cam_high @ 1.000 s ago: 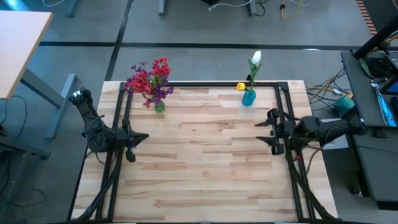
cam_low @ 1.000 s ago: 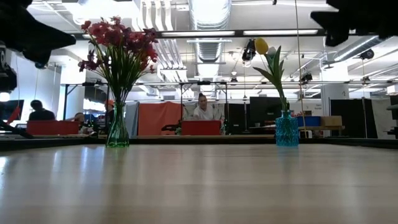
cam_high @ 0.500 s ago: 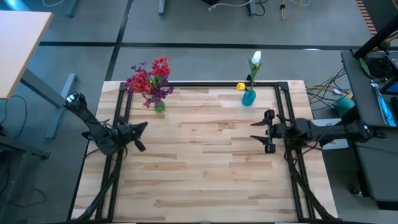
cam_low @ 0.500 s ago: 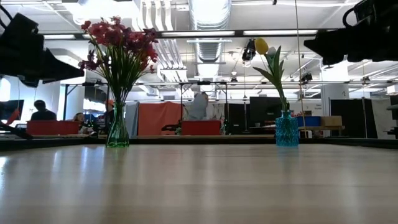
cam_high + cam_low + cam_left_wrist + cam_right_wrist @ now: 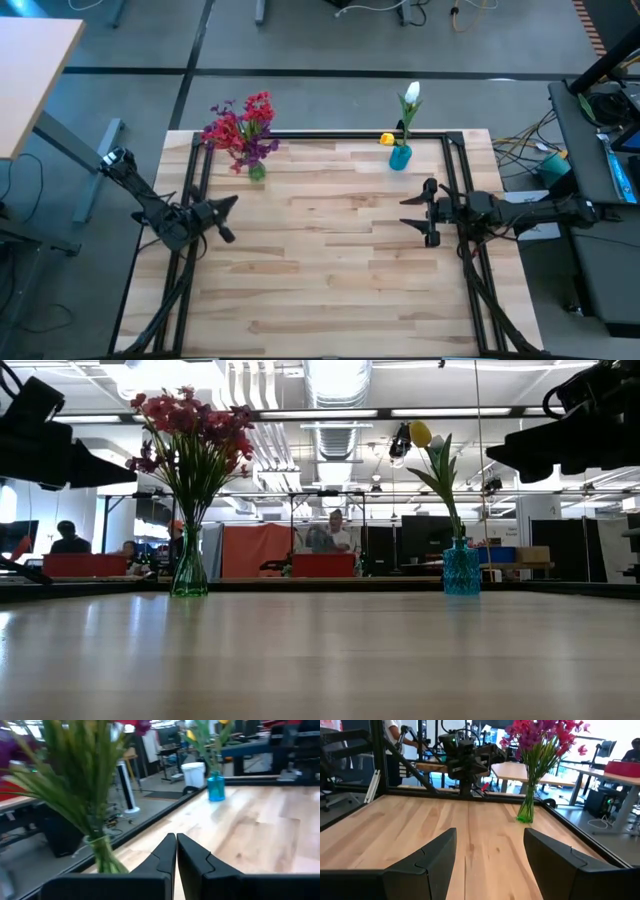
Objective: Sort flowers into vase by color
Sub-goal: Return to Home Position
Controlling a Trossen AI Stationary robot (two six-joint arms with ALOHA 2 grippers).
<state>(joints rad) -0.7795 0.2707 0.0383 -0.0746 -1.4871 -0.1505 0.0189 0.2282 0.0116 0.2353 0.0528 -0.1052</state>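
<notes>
Two vases stand at your desk's far edge. Your red and purple flowers sit in the green vase. The yellow tulip and white tulip sit in the blue vase. Your left tool is pinched closed. Your right tool is partly open.

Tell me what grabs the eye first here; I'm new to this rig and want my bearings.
A bunch of red and purple flowers in a green vase stands at the table's far edge, on the left. A blue vase with a white tulip and a yellow tulip stands at the far right. The left pincer, shut, and the right pincer, open, hang empty above the table's sides.
</notes>
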